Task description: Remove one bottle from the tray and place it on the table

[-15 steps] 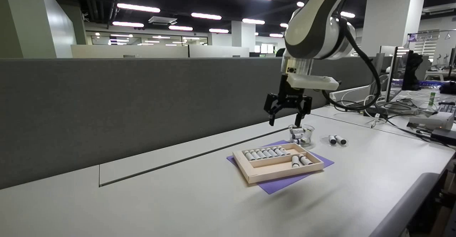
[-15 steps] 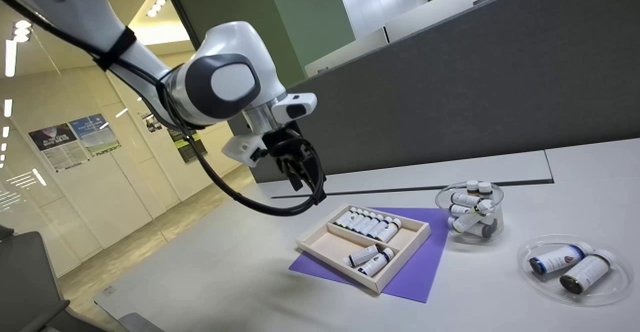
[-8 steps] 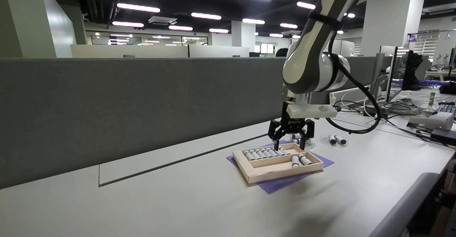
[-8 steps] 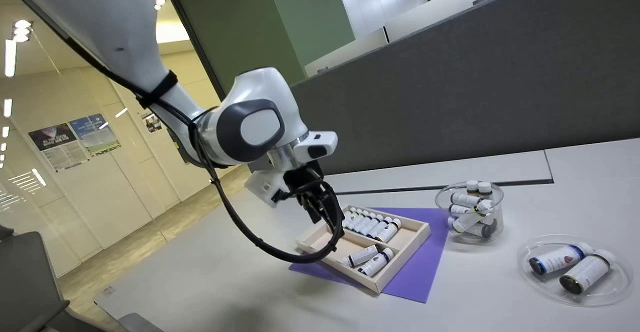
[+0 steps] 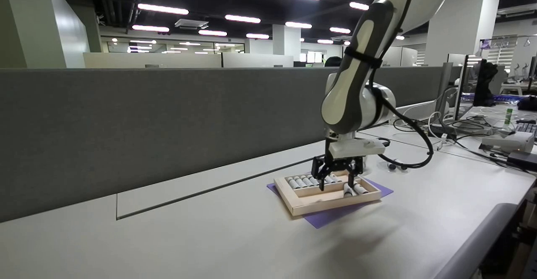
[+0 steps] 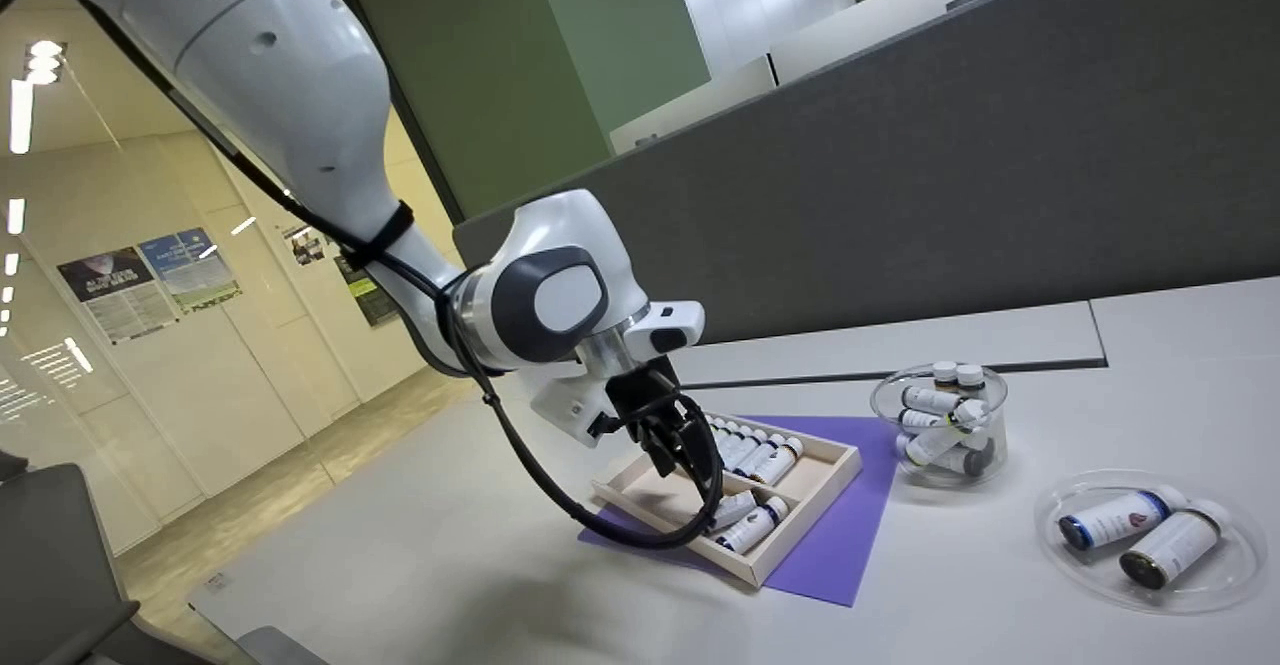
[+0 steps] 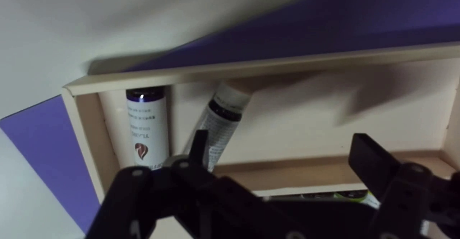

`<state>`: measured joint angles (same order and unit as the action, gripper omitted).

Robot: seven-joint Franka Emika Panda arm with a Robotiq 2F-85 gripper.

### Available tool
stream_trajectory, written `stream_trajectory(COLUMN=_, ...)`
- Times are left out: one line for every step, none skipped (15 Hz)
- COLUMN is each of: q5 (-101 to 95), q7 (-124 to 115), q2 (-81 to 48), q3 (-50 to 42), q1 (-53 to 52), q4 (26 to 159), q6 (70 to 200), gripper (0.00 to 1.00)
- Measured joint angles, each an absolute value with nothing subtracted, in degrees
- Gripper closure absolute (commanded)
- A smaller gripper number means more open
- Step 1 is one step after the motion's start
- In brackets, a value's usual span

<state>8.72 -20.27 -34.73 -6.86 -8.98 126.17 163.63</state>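
Black claw [image 7: 281, 137] — spread wide; over tan tray [image 5: 321, 199]; slanted bottle [image 7: 222, 128] — lying inside

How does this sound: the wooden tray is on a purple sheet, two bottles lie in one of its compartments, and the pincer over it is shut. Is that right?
Not quite: the pincer over the wooden tray is open, its fingers apart in the wrist view. The tray is on a purple sheet, two bottles in one compartment.
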Motion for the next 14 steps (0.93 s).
stream_trajectory(q5=8.75, q7=-20.32, q2=-35.38, q3=-7.14, q1=-9.39, q4=125.42, q6=163.61, gripper=0.0)
stream_trajectory(q5=8.75, q7=-20.39, q2=-35.93, q3=-7.35, q1=-9.71, q4=124.81, q6=163.56, gripper=0.0)
stream_trajectory(q5=8.75, q7=-20.52, q2=-36.4, q3=-7.58, q1=-10.0, q4=124.26, q6=163.46, gripper=0.0)
stream_trajectory(q5=8.75, q7=-20.8, q2=-36.83, q3=-7.99, q1=-10.37, q4=123.79, q6=163.29, gripper=0.0)
stream_trajectory(q5=8.74, q7=-21.26, q2=-37.27, q3=-8.53, q1=-10.81, q4=123.36, q6=162.95, gripper=0.0)
stream_trajectory(q5=8.74, q7=-21.79, q2=-37.58, q3=-9.22, q1=-11.33, q4=122.95, q6=162.18, gripper=0.0)
stream_trajectory(q5=8.63, q7=-22.56, q2=-37.74, q3=-10.08, q1=-12.0, q4=122.59, q6=161.01, gripper=0.0)
stream_trajectory(q5=8.41, q7=-23.3, q2=-37.83, q3=-10.91, q1=-12.62, q4=122.25, q6=159.77, gripper=0.0)
stream_trajectory(q5=7.86, q7=-23.99, q2=-37.89, q3=-11.63, q1=-13.13, q4=121.99, q6=158.75, gripper=0.0)
stream_trajectory(q5=7.49, q7=-24.66, q2=-37.93, q3=-12.22, q1=-13.55, q4=121.79, q6=157.95, gripper=0.0)
stream_trajectory(q5=7.07, q7=-25.16, q2=-37.95, q3=-12.66, q1=-13.84, q4=121.67, q6=157.29, gripper=0.0)
stream_trajectory(q5=6.64, q7=-25.75, q2=-37.96, q3=-12.91, q1=-13.98, q4=121.63, q6=156.75, gripper=0.0)
stream_trajectory(q5=6.52, q7=-26.08, q2=-38.01, q3=-13.02, q1=-14.05, q4=121.63, q6=156.39, gripper=0.0)
stream_trajectory(q5=6.51, q7=-26.3, q2=-38.12, q3=-13.04, q1=-14.05, q4=121.62, q6=156.14, gripper=0.0)
